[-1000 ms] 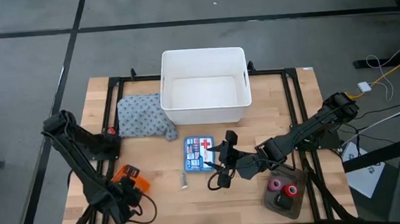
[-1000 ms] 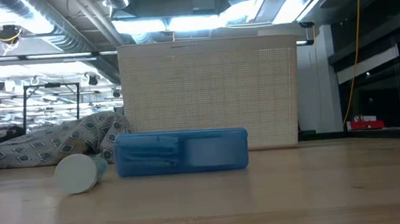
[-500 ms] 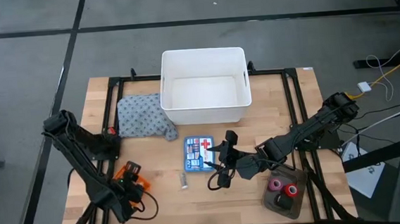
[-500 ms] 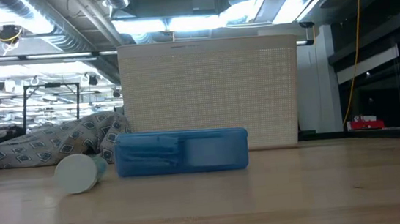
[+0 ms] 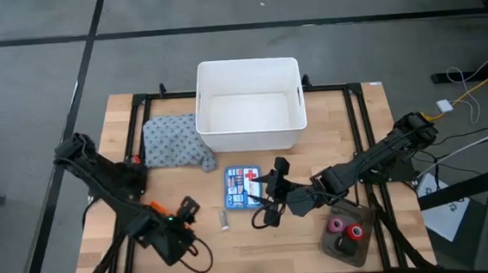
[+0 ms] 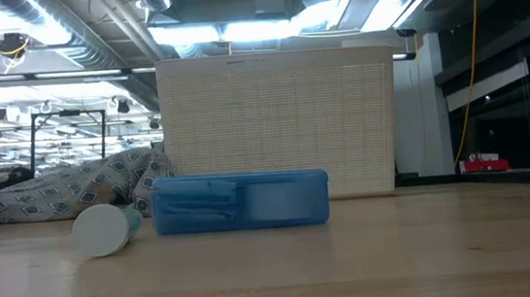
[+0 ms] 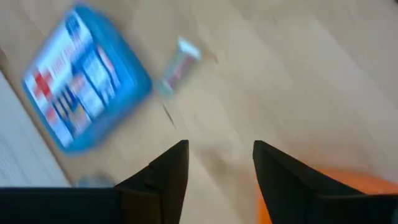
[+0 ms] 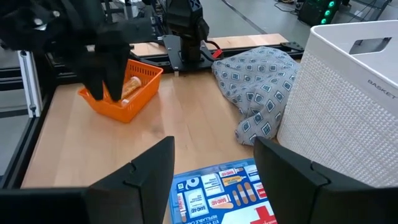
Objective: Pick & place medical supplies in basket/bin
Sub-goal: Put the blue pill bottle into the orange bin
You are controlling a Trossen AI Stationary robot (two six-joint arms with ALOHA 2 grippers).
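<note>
My left gripper (image 5: 188,211) is open and hangs over the bare wood just right of the orange basket (image 8: 121,93), which my left arm mostly covers in the high view. A small vial (image 5: 225,221) lies on its side on the table right of this gripper, also in the left wrist view (image 7: 179,60). My right gripper (image 5: 270,197) is open and waits at the right edge of the blue first-aid box (image 5: 243,188). The grey speckled cloth (image 5: 174,141) lies against the left wall of the white bin (image 5: 251,140). Pink and red tape rolls (image 5: 341,226) sit in a dark tray.
The dark tray (image 5: 347,237) stands at the near right corner. The white bin stands at the far middle, with the blue box between it and the near edge. Black frame rails (image 5: 138,101) run along the table's edges. Bare wood shows around the vial.
My left gripper has swung from the near left corner toward the right and the far side, passing over the orange basket toward the vial. The left wrist view is blurred by that motion. The basket, vial, box and right arm have stayed put.
</note>
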